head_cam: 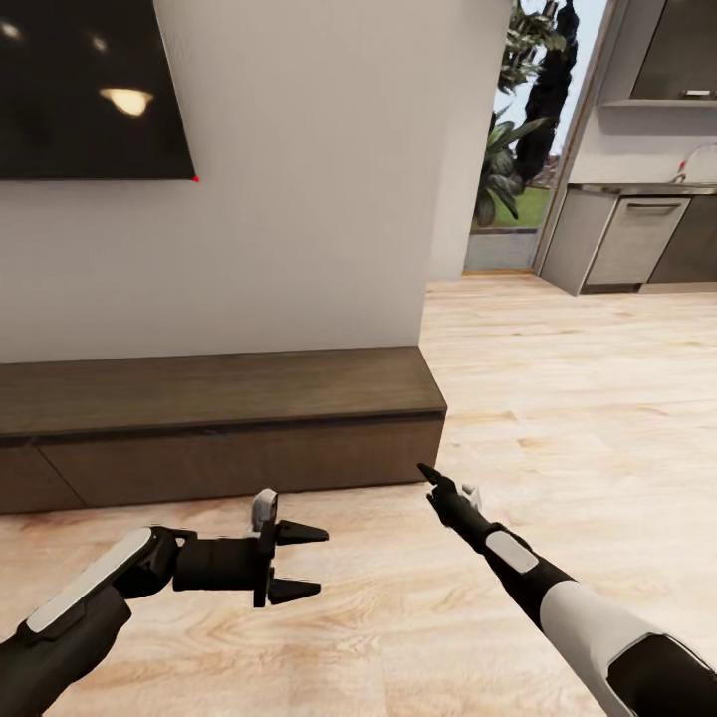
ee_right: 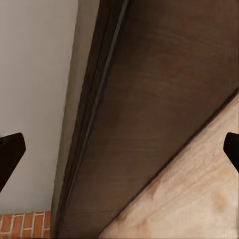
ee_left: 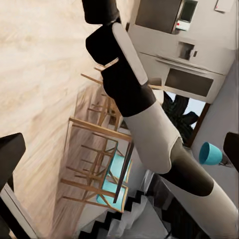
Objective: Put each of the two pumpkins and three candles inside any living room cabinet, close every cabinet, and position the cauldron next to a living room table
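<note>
Both hands are hanging empty: left hand (head_cam: 304,561) with fingers spread wide, right hand (head_cam: 430,476) open too judging by its wrist view, pointing at the cabinet (head_cam: 239,453) just ahead against the wall. Flat handle-less fronts are looking stiff and slick, so I'd catch an edge. Open wood floor (head_cam: 558,398) is giving plenty of room.

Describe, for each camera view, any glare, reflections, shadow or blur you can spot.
Head view: the dark wall screen reflects ceiling lamps as soft glowing spots; the cabinet front sits shaded under its lit top; the left pincer is sharp. Left wrist view: the chairs look soft and smeared. Right wrist view: the cabinet's wood grain is blurry up close, without glare.
</note>
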Tool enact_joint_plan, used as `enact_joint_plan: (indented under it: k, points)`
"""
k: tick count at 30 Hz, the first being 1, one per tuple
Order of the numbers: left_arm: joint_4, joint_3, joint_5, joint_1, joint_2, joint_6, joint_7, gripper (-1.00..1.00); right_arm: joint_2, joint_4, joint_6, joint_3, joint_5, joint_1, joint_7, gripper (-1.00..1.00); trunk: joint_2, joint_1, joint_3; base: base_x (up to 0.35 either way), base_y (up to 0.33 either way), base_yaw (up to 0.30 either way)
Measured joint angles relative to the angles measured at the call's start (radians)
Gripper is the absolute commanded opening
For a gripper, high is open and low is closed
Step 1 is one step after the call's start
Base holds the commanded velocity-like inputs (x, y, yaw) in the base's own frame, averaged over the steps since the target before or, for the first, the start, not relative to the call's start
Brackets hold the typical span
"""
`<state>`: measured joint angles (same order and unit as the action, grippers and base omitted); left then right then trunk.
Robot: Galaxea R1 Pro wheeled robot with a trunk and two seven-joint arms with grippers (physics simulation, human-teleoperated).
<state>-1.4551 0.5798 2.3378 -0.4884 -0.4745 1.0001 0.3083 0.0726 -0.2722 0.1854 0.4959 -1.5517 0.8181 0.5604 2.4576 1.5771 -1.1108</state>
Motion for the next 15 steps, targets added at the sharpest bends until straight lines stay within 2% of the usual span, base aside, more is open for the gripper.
enact_joint_plan:
  k: [4,15]
  points:
    - [0.009,0.02,-0.007,0.003,0.001,-0.002,-0.03,1.0,-0.004,-0.002,-0.064,0.02,0.009,-0.004,0.035,1.0,0.0,0.0,0.0,0.204,0.0,0.0]
    - [0.012,0.023,-0.005,0.004,-0.008,-0.001,-0.039,1.0,-0.006,0.01,-0.074,0.02,0.005,-0.005,0.031,1.0,0.0,0.0,0.0,0.141,0.006,0.0]
